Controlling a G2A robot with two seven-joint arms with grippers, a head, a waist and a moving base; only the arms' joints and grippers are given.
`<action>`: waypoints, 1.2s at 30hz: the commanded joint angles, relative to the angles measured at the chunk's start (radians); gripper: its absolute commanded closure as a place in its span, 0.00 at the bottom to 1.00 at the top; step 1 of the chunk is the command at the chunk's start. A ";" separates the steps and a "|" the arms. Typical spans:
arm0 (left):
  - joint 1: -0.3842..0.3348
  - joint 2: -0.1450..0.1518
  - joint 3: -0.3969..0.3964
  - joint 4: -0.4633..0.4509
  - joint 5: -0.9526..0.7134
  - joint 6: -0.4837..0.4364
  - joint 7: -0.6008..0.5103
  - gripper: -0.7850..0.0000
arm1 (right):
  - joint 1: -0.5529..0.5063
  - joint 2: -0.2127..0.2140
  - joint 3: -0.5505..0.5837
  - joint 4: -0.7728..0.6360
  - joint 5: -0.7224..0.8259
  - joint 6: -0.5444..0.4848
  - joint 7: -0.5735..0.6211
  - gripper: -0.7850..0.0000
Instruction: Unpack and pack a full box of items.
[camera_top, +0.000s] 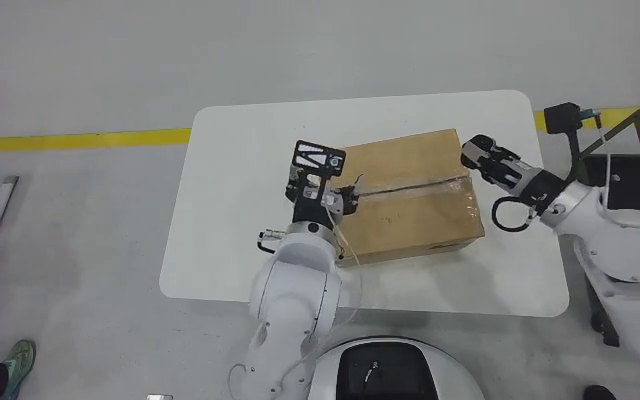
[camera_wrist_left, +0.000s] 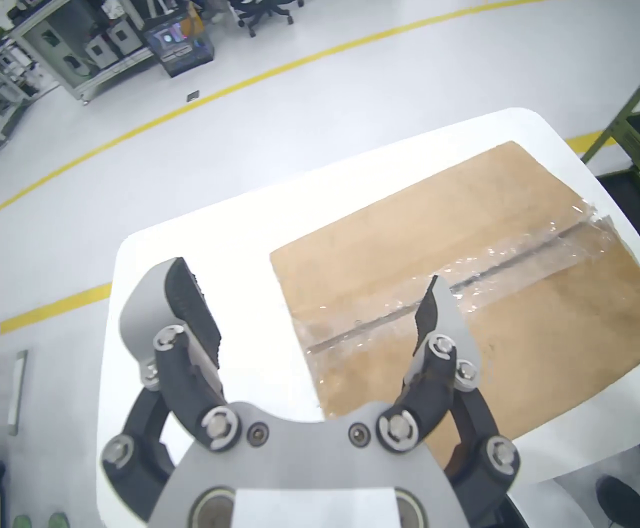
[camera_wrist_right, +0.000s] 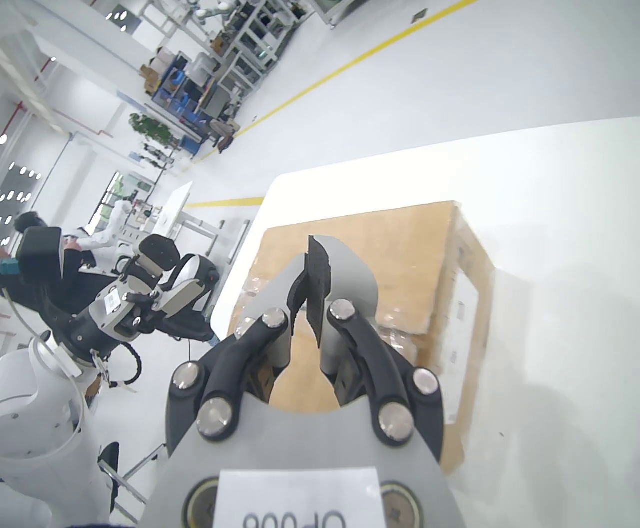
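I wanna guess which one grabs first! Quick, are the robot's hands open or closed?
Left gripper: open, holding nothing, at the end of the box.
Right gripper: shut, holding nothing.

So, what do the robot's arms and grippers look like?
The left arm and right arm have white rounded shells and black wrists. The left gripper and right gripper each have a grey metal plate, black links with silver bolts, and grey fingers with black ribbed pads.

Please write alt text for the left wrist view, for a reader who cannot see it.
The open left gripper hangs over one end of a closed cardboard box whose centre seam is sealed with clear tape. The box lies on a white table; a yellow line crosses the floor beyond.
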 joint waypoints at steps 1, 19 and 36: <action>0.035 0.005 -0.036 -0.048 0.015 0.006 -0.003 0.00 | 0.042 -0.008 -0.072 0.024 -0.008 -0.022 -0.018 1.00; 0.154 0.021 -0.145 -0.151 0.017 0.016 0.011 0.00 | 0.357 -0.118 -0.585 0.296 -0.368 -0.070 -0.136 1.00; 0.119 0.025 -0.121 -0.086 -0.003 -0.030 0.007 0.00 | 0.067 -0.051 -0.265 0.145 -0.502 -0.013 -0.162 1.00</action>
